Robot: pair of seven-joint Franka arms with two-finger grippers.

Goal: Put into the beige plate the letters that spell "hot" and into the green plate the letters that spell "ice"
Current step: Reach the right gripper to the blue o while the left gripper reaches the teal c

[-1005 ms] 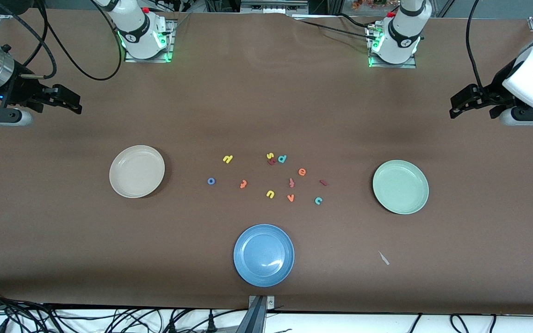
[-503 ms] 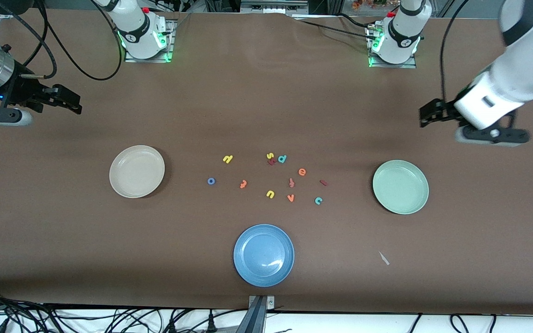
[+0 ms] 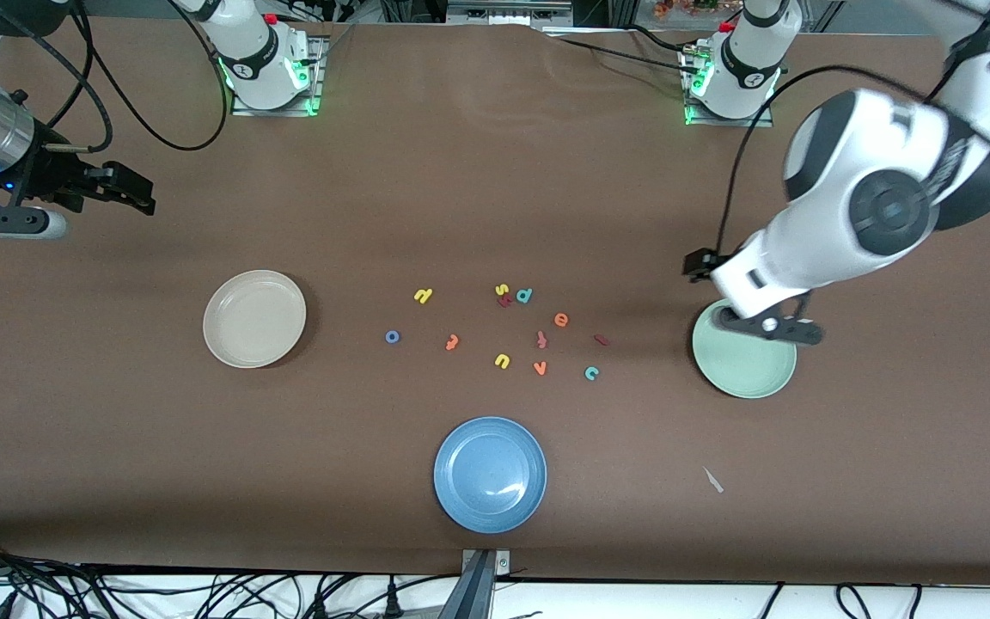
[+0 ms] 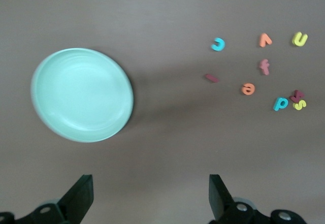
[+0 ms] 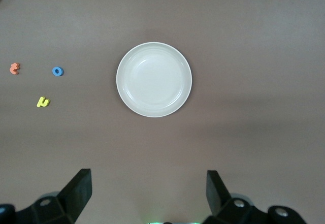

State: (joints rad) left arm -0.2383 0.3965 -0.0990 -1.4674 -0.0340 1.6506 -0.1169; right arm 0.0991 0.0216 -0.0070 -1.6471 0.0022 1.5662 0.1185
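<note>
Surface: brown counter (image 3: 495, 198), cables along its edges, both arm bases at the top of the front view.
Left arm pose: elbow raised, forearm angled down; my left gripper (image 4: 147, 203) hangs over the counter just beside the green plate (image 3: 748, 365).
Left fingers: spread wide, nothing between them.
Right arm pose: waiting at the right arm's end of the counter; my right gripper (image 3: 130, 191) is high over bare counter, well apart from the letters.
Right fingers: spread wide in the right wrist view, holding nothing.
Beige plate (image 3: 254, 318): toward the right arm's end, holding nothing.
"hot": yellow h (image 3: 423, 296), blue o (image 3: 392, 337), orange t (image 3: 452, 342), all on the counter between the two plates.
"ice": dark red i (image 3: 601, 340), teal c (image 3: 591, 372), orange e (image 3: 560, 320), all on the counter, nearer the green plate.
Front view only: blue plate (image 3: 490, 474), nearest the camera.
Left wrist view: green plate plus nine letters; no h, o or t.
Right wrist view: beige plate plus only those three.
Counts: plates 3; loose letters 12, of which 6 belong to the task.
</note>
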